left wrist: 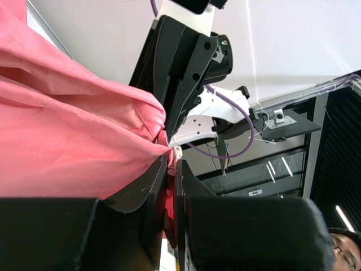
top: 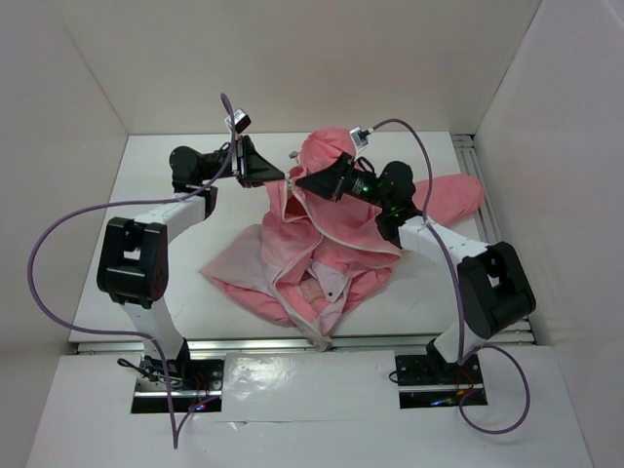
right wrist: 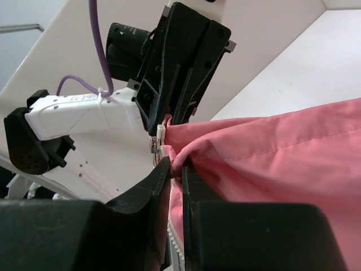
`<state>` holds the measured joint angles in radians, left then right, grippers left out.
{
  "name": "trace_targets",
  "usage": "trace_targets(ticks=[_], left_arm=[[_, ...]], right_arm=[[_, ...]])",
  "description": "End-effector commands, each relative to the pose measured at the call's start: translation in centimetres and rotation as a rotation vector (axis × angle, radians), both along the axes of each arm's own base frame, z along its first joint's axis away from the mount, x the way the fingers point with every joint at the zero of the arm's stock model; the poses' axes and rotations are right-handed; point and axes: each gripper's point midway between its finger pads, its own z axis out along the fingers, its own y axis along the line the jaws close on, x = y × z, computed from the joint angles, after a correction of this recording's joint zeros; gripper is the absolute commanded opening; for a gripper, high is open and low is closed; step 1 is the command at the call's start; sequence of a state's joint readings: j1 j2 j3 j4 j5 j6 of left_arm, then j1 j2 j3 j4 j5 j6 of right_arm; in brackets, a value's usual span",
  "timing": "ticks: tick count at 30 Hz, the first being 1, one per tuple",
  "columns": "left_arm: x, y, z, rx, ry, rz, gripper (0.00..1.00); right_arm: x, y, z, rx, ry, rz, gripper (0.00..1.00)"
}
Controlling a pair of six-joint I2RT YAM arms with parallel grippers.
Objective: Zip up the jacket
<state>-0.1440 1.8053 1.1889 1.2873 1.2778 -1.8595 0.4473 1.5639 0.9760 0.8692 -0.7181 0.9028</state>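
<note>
Clamping 1 jacket (top: pixel 336 239): left fingers (left wrist: pixel 160 174), right fingers (right wrist: pixel 163 169)

left fingers (left wrist: pixel 142 191) pinch the pink jacket (left wrist: pixel 67 147) fold.

White box enclosure around a white counter (top: pixel 146 195).
Closed in by a plain back panel (top: pixel 292 58) and slanting side panels, left (top: pixel 49 146) and right (top: pixel 556 146); edged with aluminium rail (top: pixel 244 344) along the near side; fronted by a flat white board (top: pixel 312 409). Evenly lit, with soft shadows only. Beyond the box, from the left wrist view: dark shelving (left wrist: pixel 265 169), a glowing strip light (left wrist: pixel 343 218), a bespectacled face (left wrist: pixel 343 248) in the bottom corner.
</note>
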Motion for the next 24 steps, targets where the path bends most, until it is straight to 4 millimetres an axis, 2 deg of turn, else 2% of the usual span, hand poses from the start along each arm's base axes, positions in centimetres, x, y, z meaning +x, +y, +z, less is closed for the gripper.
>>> trace_targets(ticks=[1,5,6,7,14,17,24], left_arm=[[-4.5,-0.1,2.9,-0.084,-0.575,-0.01,0.0],[-4.5,-0.4,2.8,-0.061,-0.58,0.008,0.0],[-4.8,-0.4,3.4,-0.057,-0.601,0.014,0.0],[-4.3,-0.5,3.0,-0.038,-0.585,0.025,0.0],[-3.8,-0.5,3.2,-0.005,-0.579,0.071,0.0],[-4.1,-0.7,3.4,0.004,-0.58,0.068,0.0],[-4.0,-1.1,2.7,0.014,-0.576,0.051,0.0]], right_arm=[[-0.4,-0.7,4.8,0.046,-0.141,-0.052,0.0],[-0.6,-0.9,5.0,0.046,-0.147,-0.065,0.0],[-0.8,-1.0,5.3,0.046,-0.149,-0.065,0.0],[-0.8,-1.0,5.3,0.046,-0.149,-0.065,0.0],[-1.2,-0.8,4.9,0.038,-0.132,-0.055,0.0],[-1.2,-0.8,4.9,0.038,-0.132,-0.055,0.0],[-1.6,-1.0,5.2,0.039,-0.149,-0.058,0.0]])
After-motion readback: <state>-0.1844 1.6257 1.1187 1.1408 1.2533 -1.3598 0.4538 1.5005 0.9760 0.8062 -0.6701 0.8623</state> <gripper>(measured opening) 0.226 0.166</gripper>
